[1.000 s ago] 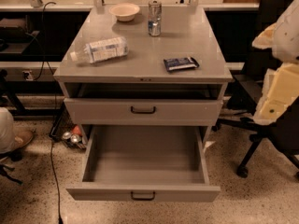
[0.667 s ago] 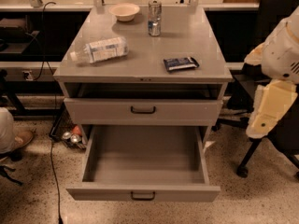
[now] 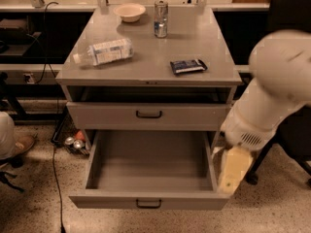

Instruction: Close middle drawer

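The middle drawer [image 3: 149,202] is a grey metal drawer with a small dark bar handle [image 3: 148,204]. It stands pulled far out of the cabinet, and its deep box is empty. The top drawer [image 3: 148,115] above it is out a little, with a dark gap under the cabinet top. The lowest drawer is hidden beneath the open one. My white arm [image 3: 272,96] comes in from the right. My gripper [image 3: 233,171], pale yellow, hangs down just outside the open drawer's right front corner, close to its side wall.
On the cabinet top [image 3: 146,57] lie a plastic bottle [image 3: 103,51], a bowl [image 3: 129,12], a can [image 3: 161,19] and a dark packet [image 3: 188,66]. Cans [image 3: 74,142] and a cable [image 3: 54,178] lie on the floor at left. A dark chair [image 3: 291,125] stands at right.
My arm has swung down and to the left, from beside the cabinet's right edge to the open drawer's right front corner. The drawers have not moved.
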`<state>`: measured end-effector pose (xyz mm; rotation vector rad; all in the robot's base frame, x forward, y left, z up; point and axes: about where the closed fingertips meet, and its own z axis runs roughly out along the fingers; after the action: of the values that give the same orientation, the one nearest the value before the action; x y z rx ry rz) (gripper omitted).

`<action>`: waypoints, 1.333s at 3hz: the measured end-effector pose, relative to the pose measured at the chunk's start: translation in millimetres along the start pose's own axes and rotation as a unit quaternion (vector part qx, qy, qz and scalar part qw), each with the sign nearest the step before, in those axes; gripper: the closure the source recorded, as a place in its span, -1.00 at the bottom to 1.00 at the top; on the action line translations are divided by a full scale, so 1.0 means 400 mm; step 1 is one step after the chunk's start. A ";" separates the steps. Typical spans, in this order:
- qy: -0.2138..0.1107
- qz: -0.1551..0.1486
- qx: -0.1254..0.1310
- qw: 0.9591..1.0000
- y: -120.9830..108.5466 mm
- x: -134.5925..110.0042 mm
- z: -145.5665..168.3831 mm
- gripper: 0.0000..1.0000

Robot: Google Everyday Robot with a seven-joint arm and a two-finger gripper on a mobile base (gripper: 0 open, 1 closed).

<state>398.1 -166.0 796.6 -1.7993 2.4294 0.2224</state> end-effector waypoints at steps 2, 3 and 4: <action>0.009 0.034 -0.104 0.994 0.089 0.025 0.291 -1.00; 0.009 0.034 -0.104 0.994 0.089 0.025 0.291 -1.00; -0.001 0.050 -0.132 0.990 0.098 0.044 0.337 -1.00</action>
<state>355.6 -146.6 663.1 -1.7703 2.5946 0.5795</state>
